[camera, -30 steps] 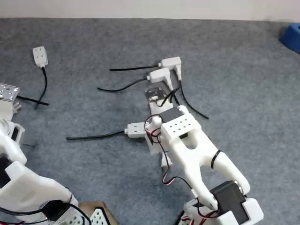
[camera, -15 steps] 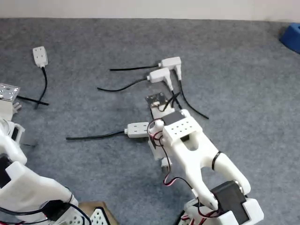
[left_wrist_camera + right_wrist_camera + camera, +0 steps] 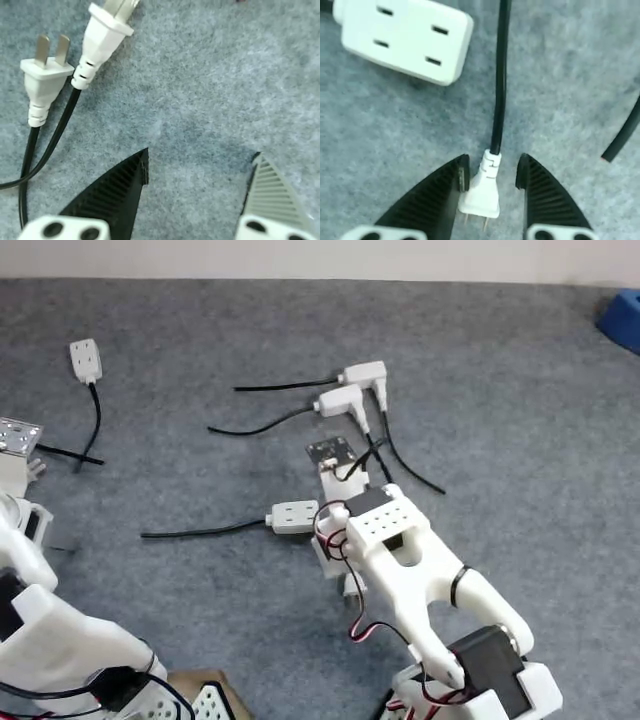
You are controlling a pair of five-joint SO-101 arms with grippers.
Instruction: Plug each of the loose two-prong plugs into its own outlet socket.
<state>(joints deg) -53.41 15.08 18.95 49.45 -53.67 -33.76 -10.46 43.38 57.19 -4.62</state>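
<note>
Change: right hand (image 3: 493, 159) opened partway — white two-prong plug (image 3: 480, 195) straddled, fingers narrowly parted, unclamped.
Meaning: grasp judged next; white plastic socket block (image 3: 405, 40) still unfilled.
Left hand (image 3: 201, 152): wide open, empty.

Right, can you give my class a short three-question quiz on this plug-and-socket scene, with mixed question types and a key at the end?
1. True or false: the right tool has its jaws on either side of a white plug.
2. How many plugs lie on the carpet ahead of the left tool in its wrist view?
3. The outlet socket ahead of the right tool shows: A) two slots, B) four slots, C) six slots.
Key: 1 true; 2 two; 3 B.
</note>
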